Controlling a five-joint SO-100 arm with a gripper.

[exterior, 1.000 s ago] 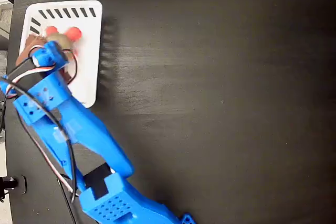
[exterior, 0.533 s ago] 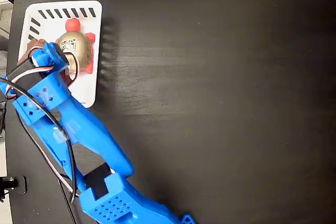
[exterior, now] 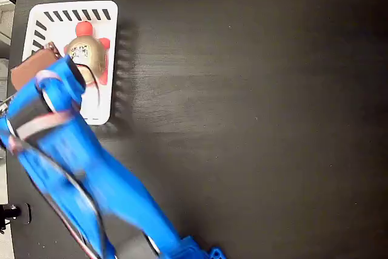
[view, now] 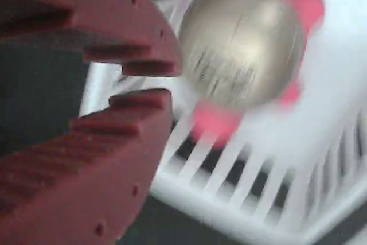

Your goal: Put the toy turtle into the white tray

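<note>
Wrist view: the claw [view: 146, 84], nearly closed and empty, could knock the toy turtle [view: 243, 44] lying in the white tray [view: 241, 199].

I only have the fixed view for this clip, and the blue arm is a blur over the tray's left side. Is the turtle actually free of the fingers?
Observer: Yes. In the wrist view the toy turtle lies apart from the dark red fingers, with nothing between them.
Operator: Are the fingers open or closed?
Observer: Nearly closed; the wrist view shows only a narrow gap between the tips of the gripper.
Operator: Is the turtle on the tray floor or on the rim?
Observer: On the floor of the white tray; its slotted wall runs below the turtle in the wrist view.
</note>
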